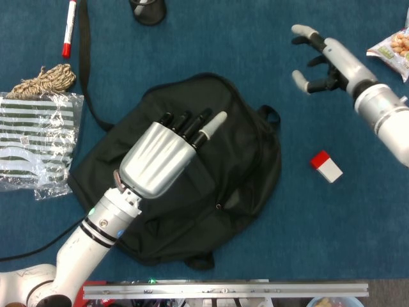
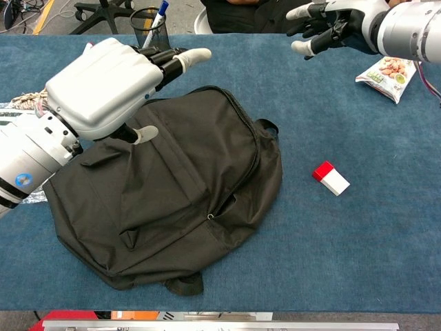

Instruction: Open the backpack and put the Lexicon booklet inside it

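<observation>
The black backpack lies flat on the blue table with its flap down over the opening. No booklet shows in either view. My left hand hovers over the pack's left half, fingers stretched out and apart, holding nothing. My right hand is raised well away at the far right, fingers spread and empty.
A red and white block lies right of the pack. A snack bag sits far right. A striped packet, a twine bundle, a red marker and a pen cup stand at the left and back.
</observation>
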Available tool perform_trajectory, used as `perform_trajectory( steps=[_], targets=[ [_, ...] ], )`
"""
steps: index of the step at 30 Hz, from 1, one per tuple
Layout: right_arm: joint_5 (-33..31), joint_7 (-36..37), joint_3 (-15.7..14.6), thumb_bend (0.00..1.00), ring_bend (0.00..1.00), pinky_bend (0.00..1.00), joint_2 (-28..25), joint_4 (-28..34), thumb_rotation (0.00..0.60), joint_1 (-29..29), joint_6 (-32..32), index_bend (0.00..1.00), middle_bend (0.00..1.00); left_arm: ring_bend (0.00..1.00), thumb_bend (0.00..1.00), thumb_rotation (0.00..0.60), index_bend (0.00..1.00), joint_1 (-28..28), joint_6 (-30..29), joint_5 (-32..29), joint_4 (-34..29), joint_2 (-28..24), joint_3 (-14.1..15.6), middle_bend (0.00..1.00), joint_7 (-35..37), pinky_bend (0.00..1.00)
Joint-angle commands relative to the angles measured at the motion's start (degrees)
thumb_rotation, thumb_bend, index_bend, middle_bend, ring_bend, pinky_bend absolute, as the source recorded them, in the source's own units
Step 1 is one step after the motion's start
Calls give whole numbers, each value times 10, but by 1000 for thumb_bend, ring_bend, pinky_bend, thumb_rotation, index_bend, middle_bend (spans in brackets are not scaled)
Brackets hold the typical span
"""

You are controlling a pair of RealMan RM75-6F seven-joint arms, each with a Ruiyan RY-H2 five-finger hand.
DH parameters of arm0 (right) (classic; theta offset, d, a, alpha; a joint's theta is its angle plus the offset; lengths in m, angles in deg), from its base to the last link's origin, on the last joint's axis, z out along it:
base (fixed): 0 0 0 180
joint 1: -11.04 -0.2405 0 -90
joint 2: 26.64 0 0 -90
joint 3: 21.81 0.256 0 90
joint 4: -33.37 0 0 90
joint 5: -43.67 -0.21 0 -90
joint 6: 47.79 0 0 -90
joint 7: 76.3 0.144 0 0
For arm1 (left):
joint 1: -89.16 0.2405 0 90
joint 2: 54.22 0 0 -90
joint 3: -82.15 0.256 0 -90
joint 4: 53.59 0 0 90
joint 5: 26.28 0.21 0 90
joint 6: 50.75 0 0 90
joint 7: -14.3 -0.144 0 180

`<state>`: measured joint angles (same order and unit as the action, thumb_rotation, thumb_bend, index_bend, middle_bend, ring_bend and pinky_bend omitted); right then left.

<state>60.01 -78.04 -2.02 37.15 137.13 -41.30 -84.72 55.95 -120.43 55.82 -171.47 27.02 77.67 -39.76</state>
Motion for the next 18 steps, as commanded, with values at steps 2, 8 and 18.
perform_trajectory(
  steps=[2, 8, 18],
  targets=[
    [99, -19, -30, 455, 91, 236, -4, 17, 600, 37, -83, 212, 236, 267, 166, 600, 62, 11, -10, -5, 2, -23, -3, 185, 47, 427],
    [237, -72, -82, 456, 165, 305, -8, 25, 600, 84, -190, 301, 309, 268, 165, 600, 133, 29, -29, -32, 13, -67, -16, 211, 105, 427],
    [403, -93, -157, 456, 167, 310, -33, -2, 600, 175, -279, 320, 321, 268, 165, 600, 182, 70, -71, -37, 57, -128, -24, 237, 218, 427]
  ],
)
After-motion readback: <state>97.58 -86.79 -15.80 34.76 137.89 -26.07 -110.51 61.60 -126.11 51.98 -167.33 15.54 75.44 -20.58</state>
